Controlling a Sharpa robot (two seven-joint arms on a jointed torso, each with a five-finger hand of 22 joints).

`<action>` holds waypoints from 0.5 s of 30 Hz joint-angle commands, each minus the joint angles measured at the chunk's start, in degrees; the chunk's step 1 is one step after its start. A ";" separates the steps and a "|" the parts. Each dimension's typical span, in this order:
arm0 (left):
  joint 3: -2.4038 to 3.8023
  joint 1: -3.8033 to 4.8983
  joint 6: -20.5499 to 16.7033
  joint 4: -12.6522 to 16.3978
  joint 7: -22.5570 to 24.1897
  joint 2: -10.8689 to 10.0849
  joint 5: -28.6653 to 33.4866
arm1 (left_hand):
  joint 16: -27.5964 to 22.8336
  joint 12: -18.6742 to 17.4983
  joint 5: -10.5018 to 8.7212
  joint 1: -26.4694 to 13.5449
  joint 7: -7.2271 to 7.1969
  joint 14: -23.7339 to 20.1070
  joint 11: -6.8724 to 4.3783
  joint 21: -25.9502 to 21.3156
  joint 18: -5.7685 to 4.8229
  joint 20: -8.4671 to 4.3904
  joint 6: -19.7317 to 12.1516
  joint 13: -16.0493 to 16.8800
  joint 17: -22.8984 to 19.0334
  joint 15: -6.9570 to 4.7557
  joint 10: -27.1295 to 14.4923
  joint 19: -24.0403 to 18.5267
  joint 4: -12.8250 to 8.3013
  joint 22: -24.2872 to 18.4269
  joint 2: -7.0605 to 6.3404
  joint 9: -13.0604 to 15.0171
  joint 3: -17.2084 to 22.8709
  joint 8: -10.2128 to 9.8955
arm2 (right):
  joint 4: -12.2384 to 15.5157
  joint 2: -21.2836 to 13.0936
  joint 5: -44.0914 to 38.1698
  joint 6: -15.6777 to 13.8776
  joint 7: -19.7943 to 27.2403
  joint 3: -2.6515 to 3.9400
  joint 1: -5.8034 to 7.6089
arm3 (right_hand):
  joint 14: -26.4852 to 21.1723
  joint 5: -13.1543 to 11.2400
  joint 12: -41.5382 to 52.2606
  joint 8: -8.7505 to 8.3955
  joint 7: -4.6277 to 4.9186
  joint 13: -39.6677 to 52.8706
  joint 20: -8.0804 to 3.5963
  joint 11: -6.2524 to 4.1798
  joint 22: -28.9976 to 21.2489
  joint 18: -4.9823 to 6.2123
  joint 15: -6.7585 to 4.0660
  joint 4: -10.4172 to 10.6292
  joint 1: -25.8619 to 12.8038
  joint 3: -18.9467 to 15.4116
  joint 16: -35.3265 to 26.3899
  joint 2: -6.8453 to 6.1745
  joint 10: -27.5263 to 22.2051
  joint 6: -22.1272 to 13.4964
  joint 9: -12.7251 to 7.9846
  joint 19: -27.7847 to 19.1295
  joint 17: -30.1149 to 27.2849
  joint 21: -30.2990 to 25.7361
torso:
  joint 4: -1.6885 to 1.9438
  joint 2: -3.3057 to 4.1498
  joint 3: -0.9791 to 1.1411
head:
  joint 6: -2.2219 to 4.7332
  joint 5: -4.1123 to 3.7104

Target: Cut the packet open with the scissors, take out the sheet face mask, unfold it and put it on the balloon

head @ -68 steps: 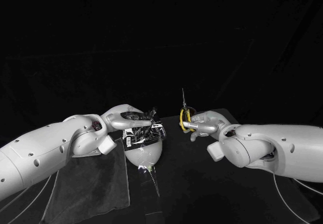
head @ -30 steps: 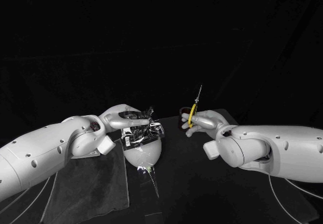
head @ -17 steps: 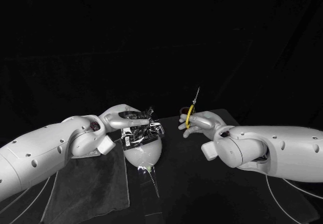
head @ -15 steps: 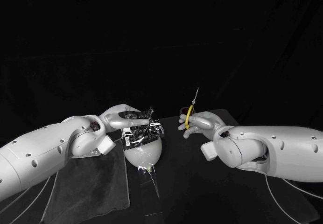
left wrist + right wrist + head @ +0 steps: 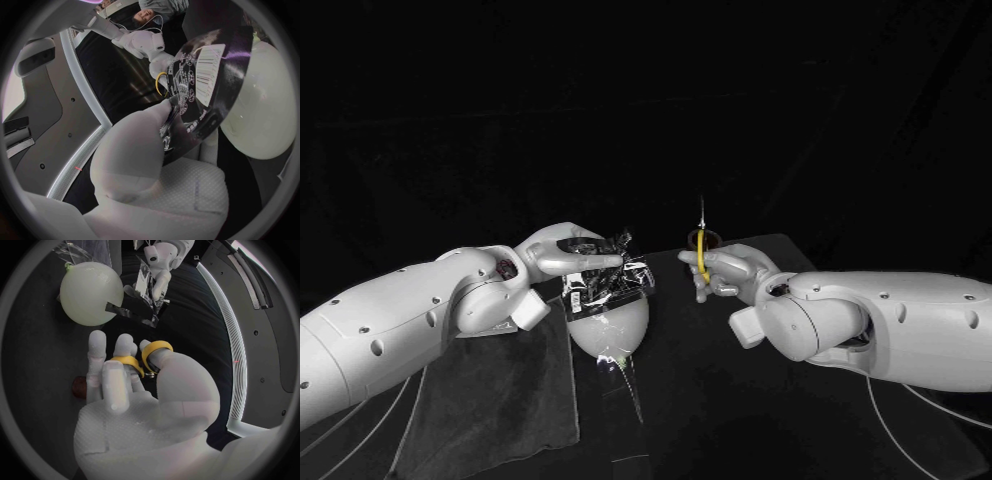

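Note:
My left hand (image 5: 570, 256) pinches the upper edge of the black printed packet (image 5: 607, 284) and holds it upright just over the pale balloon (image 5: 609, 326). In the left wrist view the packet (image 5: 201, 92) hangs in front of the balloon (image 5: 262, 107) from my fingers (image 5: 156, 120). My right hand (image 5: 721, 271) grips the yellow-handled scissors (image 5: 700, 256), blades shut and pointing up, a short way to the right of the packet. The right wrist view shows the yellow loops (image 5: 144, 358) round my fingers, with the balloon (image 5: 90, 292) and packet (image 5: 147, 284) beyond.
The balloon stands on a clear holder (image 5: 622, 378). A dark grey cloth (image 5: 495, 395) lies on the black table at the front left. A small dark red round thing (image 5: 79, 386) lies on the table near my right hand.
My right hand has turned the scissors from a rightward lean to upright. My left hand, the packet and the balloon have stayed put.

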 commanded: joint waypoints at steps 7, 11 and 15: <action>0.08 0.05 0.56 0.56 0.57 -0.32 0.71 | 0.21 0.15 0.19 -0.02 0.00 -0.11 -0.09 0.35 0.89 0.10 0.19 0.06 0.07 -0.27 0.12 -0.34 -1.14 0.12 0.44 1.04 0.70 0.20 | 0.42 0.07 -5.85 4.46 -5.94 0.05 0.00 | 1.36 -0.20 40.93 43.91 -10.65 22.17 -0.37 -10.71 -2.47 -0.11 -2.46 3.29 0.13 -5.54 -2.71 0.13 13.70 32.55 15.50 -0.16 3.80 -3.54 | 0.02 0.01 0.02 | 0.10 -0.19; 0.08 0.05 0.59 0.91 0.59 -0.59 0.65 | 0.21 0.15 0.19 -0.02 0.00 -0.11 -0.09 0.35 0.89 0.10 0.19 0.06 0.07 -0.27 0.12 -0.34 -1.14 0.12 0.44 1.04 0.70 0.20 | 0.57 -0.09 -6.81 5.53 -7.57 0.05 0.01 | 2.05 -0.02 40.64 42.84 -10.84 21.83 -0.56 -10.88 -2.58 -0.08 -2.70 5.37 -0.60 -5.48 -1.40 2.65 13.77 31.63 15.03 0.66 4.79 -3.58 | 0.02 -0.03 -0.02 | 0.15 -0.21; 0.08 0.05 0.68 1.12 0.55 -0.81 0.63 | 0.20 0.14 0.19 0.00 0.01 -0.13 -0.08 0.38 0.89 0.09 0.18 0.06 0.07 -0.27 0.09 -0.37 -1.19 0.15 0.44 1.05 0.71 0.19 | 0.63 -0.26 -6.95 6.07 -8.42 0.05 0.03 | 1.61 -0.05 37.57 26.53 -10.60 18.87 -0.70 -10.99 -3.13 -0.21 -2.63 9.60 -2.40 -6.89 -3.18 4.74 13.17 20.05 8.45 1.31 3.57 -4.44 | 0.05 -0.05 -0.04 | 0.21 -0.24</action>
